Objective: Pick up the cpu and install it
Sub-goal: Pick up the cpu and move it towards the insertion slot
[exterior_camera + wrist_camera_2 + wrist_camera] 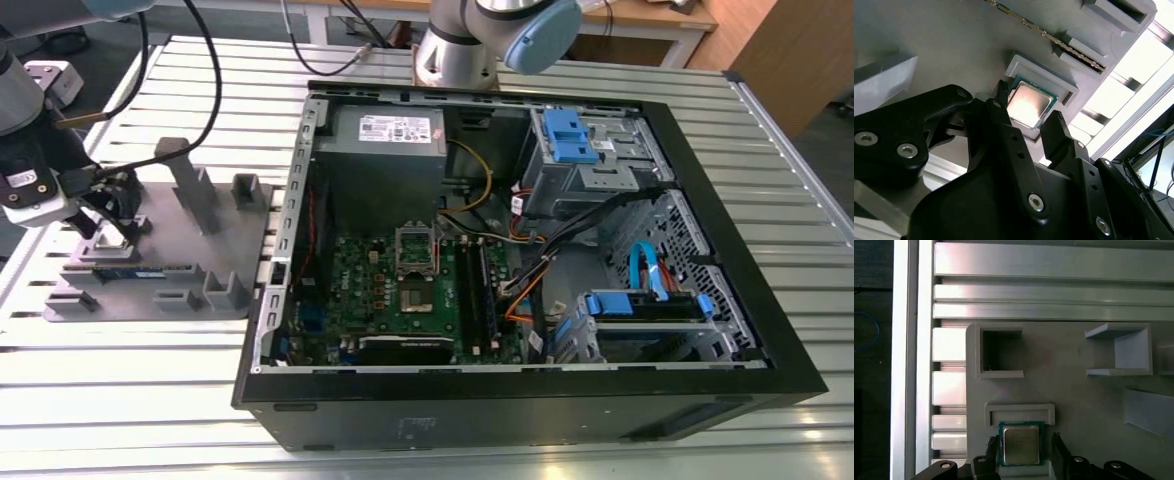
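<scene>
a slatted metal table (134, 400) carries an open black computer case (534, 400) lying on its side, its green motherboard (387, 300) facing up. just beside the case, on the exterior view's left, sits a grey fixture plate (160, 215) with raised pockets. the gripper (114, 232) hangs low over that plate. in both wrist views its black fingers (1056, 440) stand apart – one on each side of the chip, not clamped on it. the cpu (1021, 445) lies flat in a shallow pale seat (1064, 82) on the plate, silver top up, between the fingertips and well apart from the case.
</scene>
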You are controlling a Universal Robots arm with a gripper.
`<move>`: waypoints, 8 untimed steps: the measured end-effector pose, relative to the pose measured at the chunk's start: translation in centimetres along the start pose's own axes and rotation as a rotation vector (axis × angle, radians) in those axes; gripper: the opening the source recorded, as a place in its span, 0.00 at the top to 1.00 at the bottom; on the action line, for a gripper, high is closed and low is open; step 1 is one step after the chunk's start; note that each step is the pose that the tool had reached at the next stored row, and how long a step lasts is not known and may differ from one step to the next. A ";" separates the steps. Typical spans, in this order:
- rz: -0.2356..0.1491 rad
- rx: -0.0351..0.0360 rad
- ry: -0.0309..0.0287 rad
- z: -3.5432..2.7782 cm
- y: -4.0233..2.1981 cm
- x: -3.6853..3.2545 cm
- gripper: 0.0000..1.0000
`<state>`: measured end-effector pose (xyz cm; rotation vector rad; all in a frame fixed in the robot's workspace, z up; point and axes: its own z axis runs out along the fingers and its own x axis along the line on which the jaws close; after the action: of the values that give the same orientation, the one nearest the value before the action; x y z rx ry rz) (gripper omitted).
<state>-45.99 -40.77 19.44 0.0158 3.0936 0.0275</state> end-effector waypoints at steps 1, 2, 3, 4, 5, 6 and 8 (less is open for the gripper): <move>0.000 0.0000 -0.0001 0.00 -0.01 0.00 0.46; 0.000 -0.0001 -0.0002 0.01 -0.01 0.00 0.46; 0.000 -0.0001 -0.0002 0.00 -0.01 0.00 0.40; 0.000 0.0000 -0.0001 0.00 -0.01 0.00 0.40; 0.000 0.0000 0.0000 0.00 -0.02 0.00 0.40; -0.003 0.0000 0.0001 0.03 -0.02 0.01 0.40; -0.014 -0.0005 0.0004 0.11 -0.02 0.01 0.40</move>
<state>-45.99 -40.79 19.33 -0.0061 3.0939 0.0278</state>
